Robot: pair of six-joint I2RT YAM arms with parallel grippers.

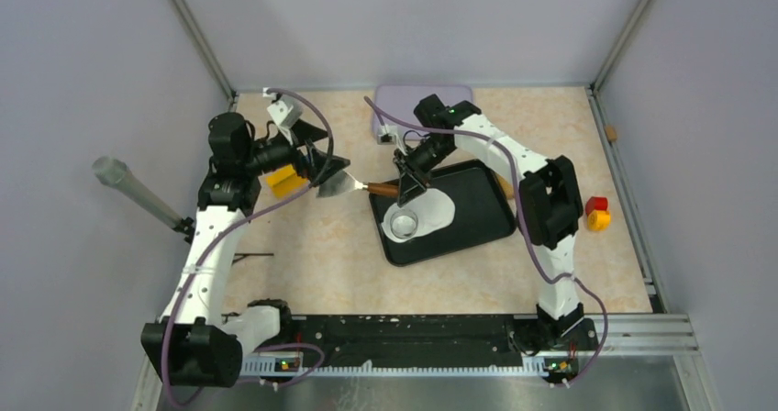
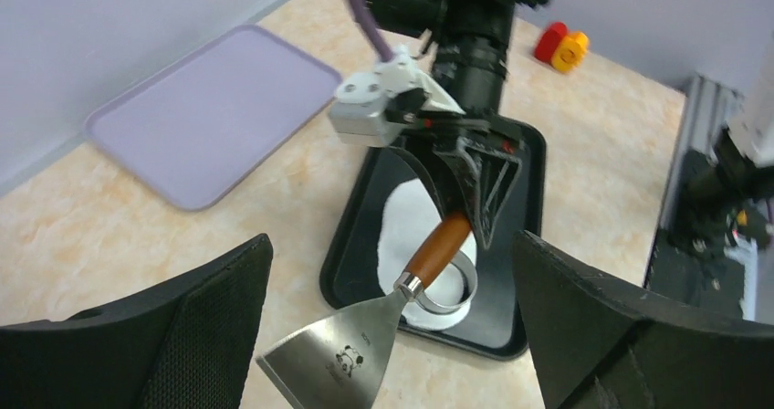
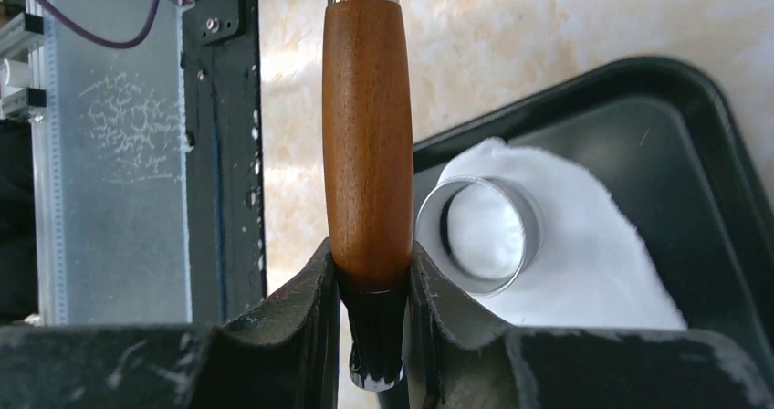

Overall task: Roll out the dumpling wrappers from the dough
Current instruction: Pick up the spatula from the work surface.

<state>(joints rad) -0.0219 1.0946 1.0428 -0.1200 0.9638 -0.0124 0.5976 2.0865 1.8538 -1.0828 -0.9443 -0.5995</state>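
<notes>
At left edge of black rectangular tray, right pincer grips wood-handled steel scraper by handle end only, left pincer wide: may pivot, drop.

scraper: blade cut by lower edge | dough: lower rim hidden behind right fingers

This looks like a robotics lab cell. Plain lilac panels in an aluminium frame box in a beige desk. A cabled left arm and right arm stand bolted to a rail at the desk's near edge.
</notes>
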